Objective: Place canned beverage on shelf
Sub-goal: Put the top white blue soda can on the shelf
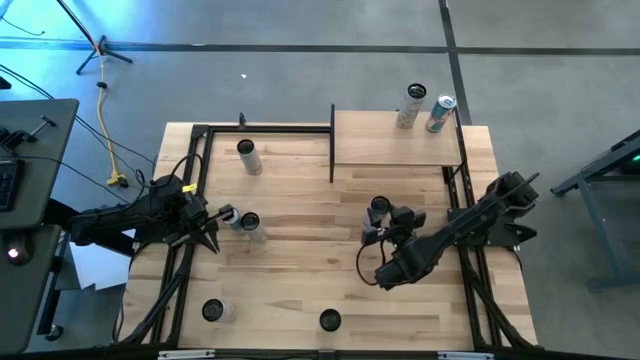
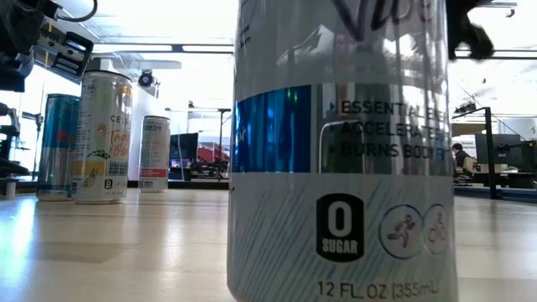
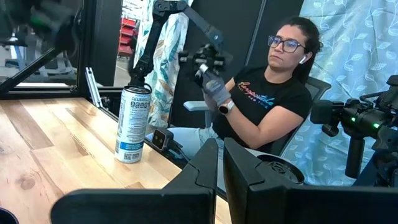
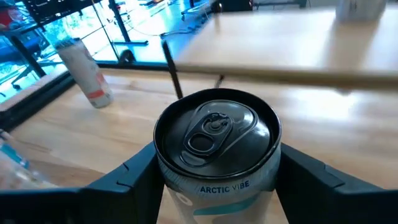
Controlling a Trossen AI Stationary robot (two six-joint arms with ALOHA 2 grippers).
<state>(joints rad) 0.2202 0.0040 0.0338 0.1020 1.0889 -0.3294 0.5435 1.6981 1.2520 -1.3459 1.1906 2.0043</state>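
Black-topped can (image 4: 216, 146) clamped between the fingers of the right end effector (image 1: 380, 214), upright near the middle of the counter (image 1: 290, 260), short of the shelf (image 1: 395, 150). Judged as roughly midway: can grasped, not yet carried over and set down on the plank. Two cans (image 1: 425, 107) already standing at the shelf's far edge, so room left nearer the front. Remaining, by this reading: lift, move toward the shelf, lower onto the light wood, let go.

Left end effector (image 1: 210, 225) parked at the counter's left side, just beside another can (image 1: 249, 226); fingers drawn close together around nothing, going by the left wrist view.

Pale planked wood for the counter, framed in black metal posts, with further cans scattered: one toward the far left (image 1: 247, 156), two along the near edge. Grey floor beyond, a yellow cable (image 1: 108, 130) trailing across it. Seated person (image 3: 261, 93) off the counter's edge, gloved hand raised on a control rig.
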